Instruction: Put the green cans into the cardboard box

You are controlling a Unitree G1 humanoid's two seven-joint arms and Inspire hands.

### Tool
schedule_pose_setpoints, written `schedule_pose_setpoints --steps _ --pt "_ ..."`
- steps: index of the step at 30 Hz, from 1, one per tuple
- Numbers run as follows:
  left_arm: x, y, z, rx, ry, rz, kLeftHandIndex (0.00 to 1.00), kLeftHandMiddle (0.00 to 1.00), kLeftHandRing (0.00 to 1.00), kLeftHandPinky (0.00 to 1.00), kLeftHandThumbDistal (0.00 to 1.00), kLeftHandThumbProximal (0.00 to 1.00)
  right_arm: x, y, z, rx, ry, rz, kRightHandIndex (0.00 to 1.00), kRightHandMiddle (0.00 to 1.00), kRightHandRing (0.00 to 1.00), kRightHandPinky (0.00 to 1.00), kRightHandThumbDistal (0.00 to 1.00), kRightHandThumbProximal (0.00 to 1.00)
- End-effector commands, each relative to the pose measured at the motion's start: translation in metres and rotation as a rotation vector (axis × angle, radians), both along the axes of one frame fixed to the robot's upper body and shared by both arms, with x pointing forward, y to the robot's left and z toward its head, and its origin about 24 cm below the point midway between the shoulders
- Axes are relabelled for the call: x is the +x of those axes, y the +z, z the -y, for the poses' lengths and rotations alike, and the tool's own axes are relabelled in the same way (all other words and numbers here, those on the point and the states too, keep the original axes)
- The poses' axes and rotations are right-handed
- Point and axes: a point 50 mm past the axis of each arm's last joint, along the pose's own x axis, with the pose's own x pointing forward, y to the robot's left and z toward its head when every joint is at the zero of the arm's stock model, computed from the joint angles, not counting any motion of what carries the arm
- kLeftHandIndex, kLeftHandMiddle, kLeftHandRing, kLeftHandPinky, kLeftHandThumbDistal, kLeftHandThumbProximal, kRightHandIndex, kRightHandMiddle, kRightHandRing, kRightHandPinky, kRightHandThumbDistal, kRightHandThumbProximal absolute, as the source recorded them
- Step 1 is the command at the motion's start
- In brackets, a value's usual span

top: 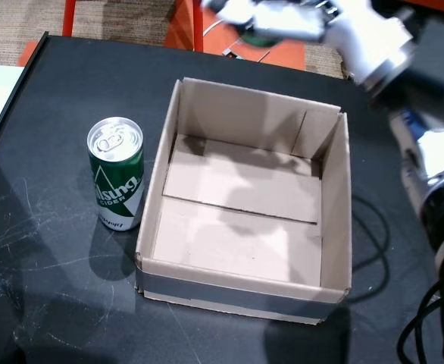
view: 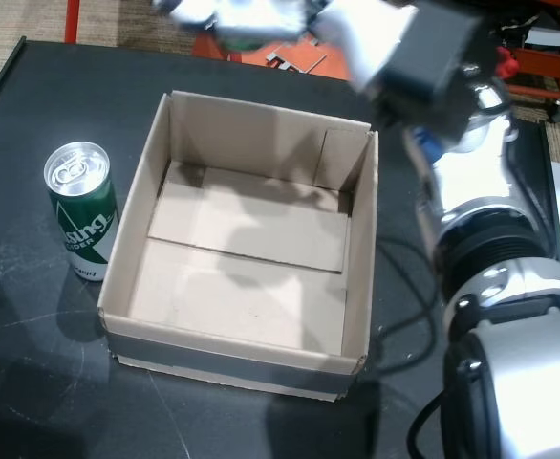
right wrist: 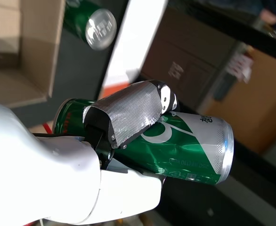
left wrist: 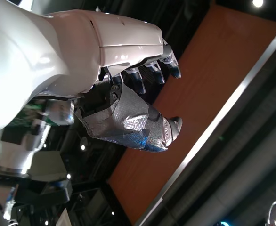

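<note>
- Green can (top: pixel 117 174): standing upright on the table (top: pixel 48 288), just left of the cardboard box (top: pixel 246 301).
- Left hand (left wrist: pixel 128 110): fingers spread, gripping nothing.
- Right hand (right wrist: pixel 119 125): clasping a second green can (right wrist: pixel 185 143), hovering beyond the box's far wall.

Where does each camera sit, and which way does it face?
Head views: look down on the box and standing can; right arm shows.
Left wrist view: faces the ceiling; left robot hand open.
Right wrist view: right robot hand grips a second can.
Shared: box and standing can also appear there.
</note>
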Motion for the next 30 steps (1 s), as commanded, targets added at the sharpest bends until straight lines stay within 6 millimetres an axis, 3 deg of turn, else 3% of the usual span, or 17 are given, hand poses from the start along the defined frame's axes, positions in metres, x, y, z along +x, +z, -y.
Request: schedule_pose_setpoints --steps 1,3,6,13,16,18,20,24,30 --pt "-0.005 -0.01 0.014 -0.083 0.029 -0.016 0.67 0.76 0.85 0.89 0.57 0.31 -0.001 -0.018 0.005 -0.061 -0.016 -0.064 0.31 0.26 0.29 0.37 0.0 0.26" --pt "-0.005 -0.01 0.015 -0.088 0.031 -0.015 0.67 0.76 0.86 0.89 0.58 0.31 -0.002 -0.027 0.007 -0.13 -0.017 -0.085 0.31 0.26 0.29 0.38 0.0 0.26" --pt "-0.006 -0.009 0.016 -0.081 0.043 -0.014 0.66 0.76 0.86 0.89 0.55 0.34 -0.002 -0.036 0.012 -0.264 -0.016 -0.097 0.28 0.27 0.31 0.39 0.04 0.35" --pt "-0.006 -0.008 0.016 -0.067 0.034 0.002 0.68 0.76 0.87 0.88 0.56 0.32 0.001 -0.035 0.027 -0.675 -0.011 -0.027 0.34 0.3 0.33 0.4 0.14 0.37" --pt "-0.006 -0.008 0.017 -0.072 0.033 -0.008 0.67 0.75 0.86 0.87 0.58 0.3 0.004 -0.031 0.032 -0.804 -0.039 0.02 0.34 0.29 0.31 0.38 0.18 0.28" --pt "-0.006 -0.008 0.017 -0.067 0.032 -0.011 0.67 0.75 0.86 0.87 0.58 0.3 0.006 -0.029 0.035 -0.854 -0.056 0.033 0.32 0.27 0.29 0.36 0.18 0.23" --pt "-0.005 -0.009 0.017 -0.065 0.033 -0.012 0.66 0.75 0.86 0.88 0.57 0.3 0.007 -0.029 0.036 -0.89 -0.062 0.038 0.34 0.29 0.31 0.37 0.2 0.31" --pt "-0.004 -0.008 0.017 -0.059 0.022 0.005 0.67 0.75 0.86 0.89 0.56 0.27 0.007 -0.031 0.037 -0.924 -0.063 0.049 0.36 0.3 0.32 0.37 0.21 0.34" --pt "-0.005 -0.008 0.019 -0.06 0.041 0.004 0.66 0.75 0.86 0.88 0.53 0.33 0.006 -0.038 0.037 -0.969 -0.052 0.047 0.41 0.34 0.35 0.39 0.23 0.44"
